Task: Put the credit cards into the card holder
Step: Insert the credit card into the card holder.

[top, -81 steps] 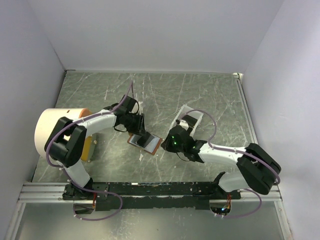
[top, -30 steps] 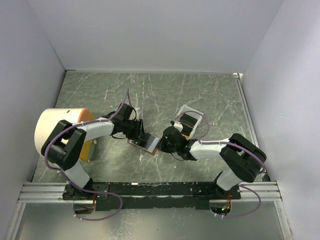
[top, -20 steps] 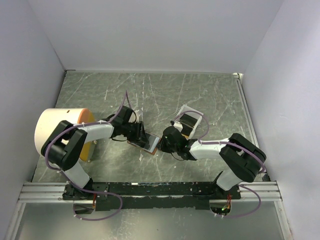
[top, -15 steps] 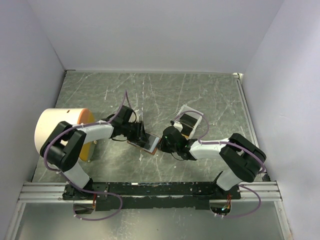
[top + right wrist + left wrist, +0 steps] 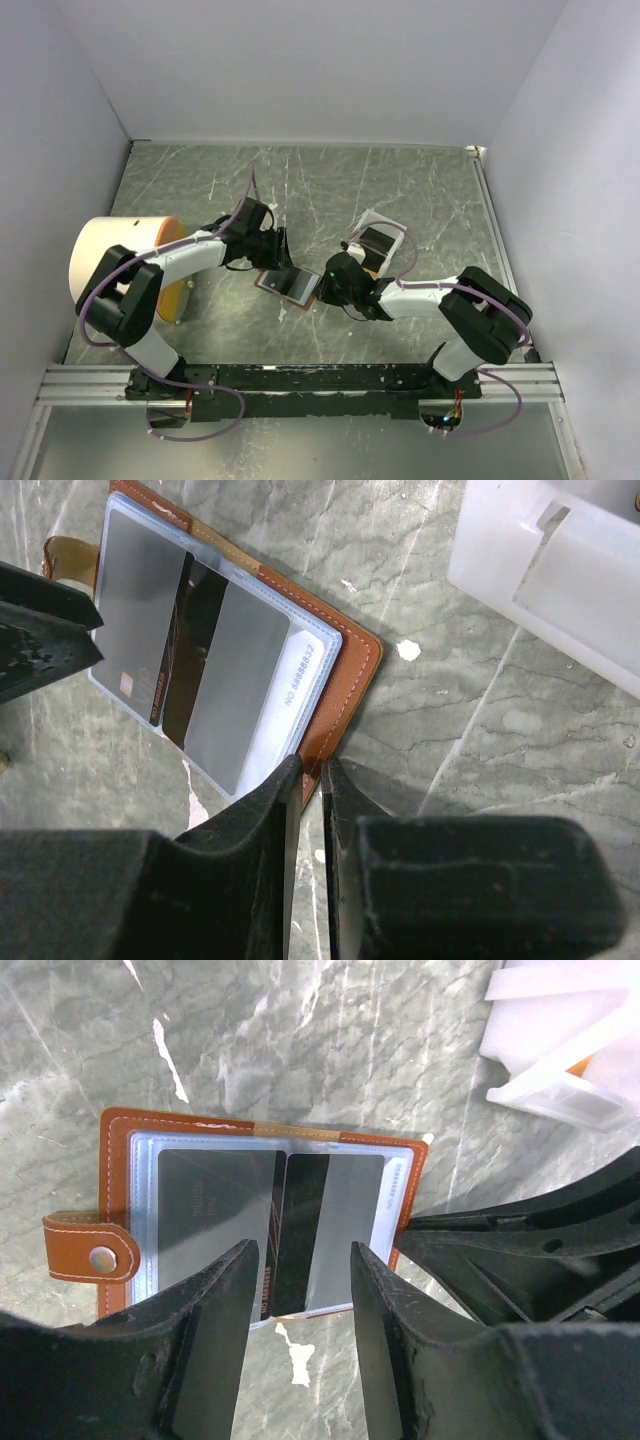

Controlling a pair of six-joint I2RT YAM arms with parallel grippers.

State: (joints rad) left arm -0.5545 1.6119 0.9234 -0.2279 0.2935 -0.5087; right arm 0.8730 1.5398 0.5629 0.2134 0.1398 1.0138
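The only writing that can be read is in the right wrist view: a pale slip in the card holder carries "NO" and a row of digits beginning 888. The left wrist view shows faint print on a grey card and small orange lettering along a dark one, both too blurred to read.

The card holder lies open on the marbled bench between the two arms, clear sleeves upward, with the credit cards tucked inside them.

The left pincer stands about half open over the near edge of the sleeves and holds nothing. Whether it touches them I cannot tell.

The right pincer is nearly closed, and the brown leather rim runs into its narrow gap, pinched there.

Only the left wrist view shows the strap with its pale snap button. Only the top view shows the cream cylinder at the left. A white tray sits just beyond the card holder.
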